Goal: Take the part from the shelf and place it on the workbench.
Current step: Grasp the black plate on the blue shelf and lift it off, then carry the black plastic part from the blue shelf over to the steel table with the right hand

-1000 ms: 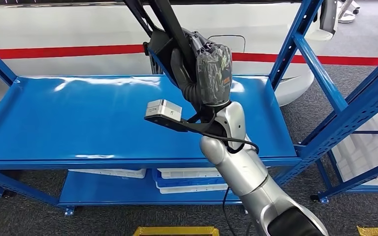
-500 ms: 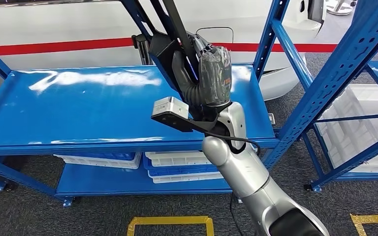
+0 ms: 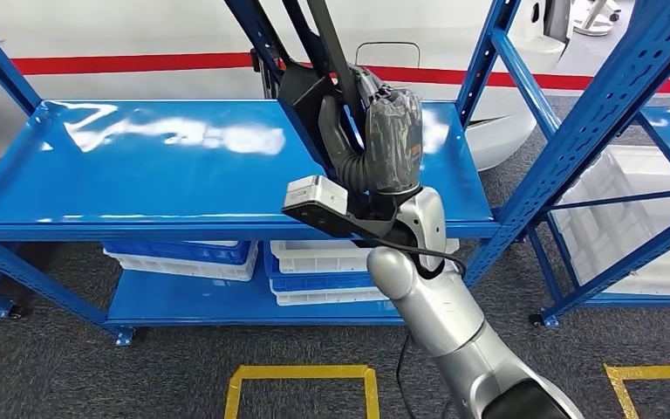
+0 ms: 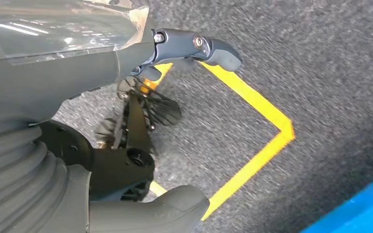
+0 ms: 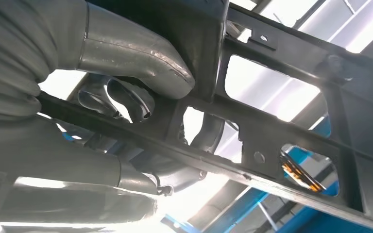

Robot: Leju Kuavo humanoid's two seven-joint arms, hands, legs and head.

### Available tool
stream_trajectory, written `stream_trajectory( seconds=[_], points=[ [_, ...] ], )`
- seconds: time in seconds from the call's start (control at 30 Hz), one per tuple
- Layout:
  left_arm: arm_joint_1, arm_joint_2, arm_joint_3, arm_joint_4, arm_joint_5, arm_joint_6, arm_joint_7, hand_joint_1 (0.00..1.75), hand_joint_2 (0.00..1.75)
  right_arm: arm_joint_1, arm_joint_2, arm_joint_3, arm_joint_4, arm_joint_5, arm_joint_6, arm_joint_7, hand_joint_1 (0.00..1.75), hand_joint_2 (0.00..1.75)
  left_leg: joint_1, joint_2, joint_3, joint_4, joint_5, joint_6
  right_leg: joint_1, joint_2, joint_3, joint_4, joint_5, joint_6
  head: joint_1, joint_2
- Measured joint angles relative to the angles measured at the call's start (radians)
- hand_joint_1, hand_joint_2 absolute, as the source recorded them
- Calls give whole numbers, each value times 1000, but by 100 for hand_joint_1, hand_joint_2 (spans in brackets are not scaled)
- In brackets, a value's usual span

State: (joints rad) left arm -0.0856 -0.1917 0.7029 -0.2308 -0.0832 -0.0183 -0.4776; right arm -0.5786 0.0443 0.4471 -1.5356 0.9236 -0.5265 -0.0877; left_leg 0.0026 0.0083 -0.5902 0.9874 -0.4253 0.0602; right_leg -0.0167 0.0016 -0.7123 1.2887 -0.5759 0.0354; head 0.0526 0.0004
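Note:
The part (image 3: 307, 85) is a black plastic frame with long bars and open windows. My right hand (image 3: 389, 144), in a clear cover, grips it and holds it up above the right half of the blue shelf's top board (image 3: 157, 170). The bars run up out of the head view. In the right wrist view my thumb (image 5: 136, 53) and fingers wrap one bar of the part (image 5: 281, 131). My left hand (image 4: 68, 73) hangs over the grey floor, with its fingers apart and nothing in it.
White and blue bins (image 3: 314, 262) sit on the shelf's lower board. A second blue rack (image 3: 628, 105) stands to the right, with white crates on its lower board. Yellow tape squares (image 3: 297, 375) mark the grey carpet.
The whole picture has shifted, so the camera has moved: the shelf sits higher and farther off, and more floor shows. My right hand still holds the part in the same grip.

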Motion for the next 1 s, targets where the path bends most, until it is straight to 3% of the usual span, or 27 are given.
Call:
stream_trajectory(
  seconds=[0.03,0.1,0.17,0.23,0.3,0.33,0.37,0.43,0.47,0.5,0.53,0.57,0.63,0.7,0.73,0.8,0.83,0.9,0.97,1.0],
  points=[
    [0,0,0,0,0,0,0,0,175,3,0,-1,0,0,1,0,175,175,-1,0,-14,1,11,-1,0,0,14,7,10,10,0,0],
    [0,0,1,0,0,0,0,0,175,5,0,-4,0,-2,4,-1,175,175,-2,0,-39,5,29,-7,0,0,97,-87,56,26,0,0],
    [0,-1,3,0,0,1,0,0,175,5,3,-6,0,-2,7,-3,175,175,-3,0,-57,12,43,-16,5,-1,195,-231,61,19,-1,0],
    [1,-1,4,0,0,1,0,0,175,6,6,-8,0,-4,11,-6,175,175,-5,0,-65,16,57,-26,13,0,230,-301,46,1,-1,0],
    [3,0,6,1,0,1,0,0,175,6,8,-10,0,-6,16,-11,175,175,-3,-1,-71,18,64,-38,9,-1,220,-306,55,-15,-2,0],
    [3,0,8,1,0,0,0,0,175,6,10,-11,0,-8,19,-14,175,175,-1,-3,-79,28,48,-43,4,-2,215,-305,64,-26,-2,0],
    [4,1,9,1,0,-1,0,0,175,5,12,-12,0,-9,21,-16,175,175,1,-5,-91,54,15,-49,-2,-3,207,-306,75,-37,-3,0],
    [5,3,11,1,1,-3,-1,0,175,5,17,-14,0,-11,24,-18,175,175,7,-8,-126,164,-85,-60,-5,-5,185,-306,98,-51,-4,0],
    [5,3,12,1,2,-5,-2,0,175,5,18,-15,0,-12,24,-18,175,175,10,-8,-142,230,-123,-66,-4,-5,172,-305,109,-51,-4,0],
    [5,4,13,1,2,-6,-2,0,175,7,18,-16,0,-12,25,-19,175,175,12,-8,-150,283,-140,-70,-4,-5,158,-304,120,-50,-4,0],
    [5,4,14,1,4,-8,-3,0,175,8,18,-16,1,-13,25,-19,175,175,15,-8,-143,304,-133,-73,-4,-5,146,-303,129,-47,-5,0],
    [5,4,14,1,6,-10,-4,0,175,9,18,-17,1,-13,25,-20,175,175,19,-8,-119,292,-111,-75,-5,-5,133,-301,137,-44,-5,0],
    [3,5,15,1,8,-14,-5,0,175,10,19,-20,0,-13,25,-21,175,175,25,-9,-22,175,-70,-76,-6,-5,113,-296,151,-33,-5,0],
    [1,5,16,1,8,-15,-6,0,175,8,20,-24,-1,-13,25,-21,175,175,23,-14,63,49,-74,-70,-4,-5,101,-292,164,-18,-3,0],
    [1,6,17,1,8,-15,-7,0,175,7,22,-25,-1,-13,25,-22,175,175,19,-16,79,20,-83,-65,-3,-6,98,-292,171,-10,-3,0],
    [1,6,20,1,8,-16,-8,0,175,6,23,-29,-1,-14,25,-24,175,175,12,-14,74,9,-72,-46,-1,-7,92,-296,186,6,-1,0],
    [0,6,22,1,7,-17,-9,0,175,7,23,-32,-1,-15,25,-25,175,175,10,-12,66,5,-60,-35,-1,-6,83,-290,181,9,-1,0],
    [-1,6,25,2,4,-20,-9,0,175,10,21,-39,-2,-17,25,-27,175,175,9,-5,43,-4,-33,-13,1,-5,50,-228,122,0,0,0],
    [-1,7,26,2,1,-23,-10,0,175,14,19,-43,-2,-19,25,-28,175,175,4,-2,11,-3,-9,-2,1,-5,9,-94,32,-13,2,0],
    [-1,8,26,2,1,-23,-10,0,175,17,18,-44,-2,-19,25,-28,175,175,2,-1,-5,-3,3,-1,1,-5,0,-33,8,-11,2,0]
  ],
)
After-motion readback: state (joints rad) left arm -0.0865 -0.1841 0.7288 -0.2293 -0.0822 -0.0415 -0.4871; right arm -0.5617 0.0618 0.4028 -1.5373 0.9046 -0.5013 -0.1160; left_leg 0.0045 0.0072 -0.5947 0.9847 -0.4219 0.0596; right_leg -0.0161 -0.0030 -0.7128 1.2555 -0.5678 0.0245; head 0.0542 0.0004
